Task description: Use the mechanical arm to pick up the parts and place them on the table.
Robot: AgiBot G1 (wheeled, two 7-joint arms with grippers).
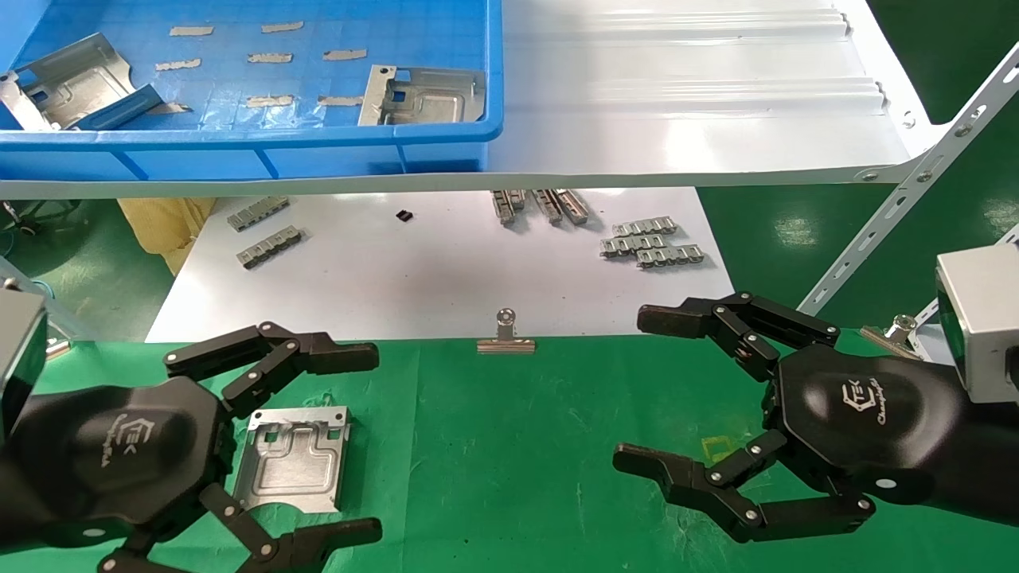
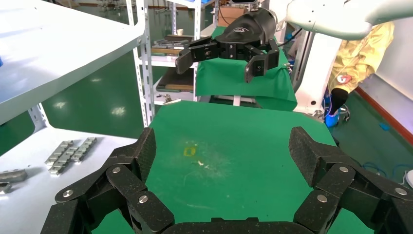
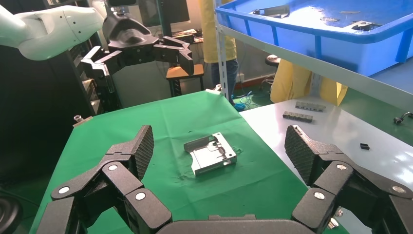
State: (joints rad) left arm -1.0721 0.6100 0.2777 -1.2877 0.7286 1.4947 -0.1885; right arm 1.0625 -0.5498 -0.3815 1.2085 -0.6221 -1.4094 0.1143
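Right now my left tool (image 1: 302,446), the black jointed robot hand, hovers with its fingers spread apart around nothing; one silvery stamped sheet-metal plate (image 1: 293,458) lies flat on the wrinkled green cloth worktop (image 1: 509,446), between those fingers. I judge this plate delivered and the release finished. Two more plates (image 1: 426,95) wait in the blue plastic bin (image 1: 239,147) on the shelf above, so next I must lift and reach there. My right tool (image 1: 700,398) idles, open, over the worktop.
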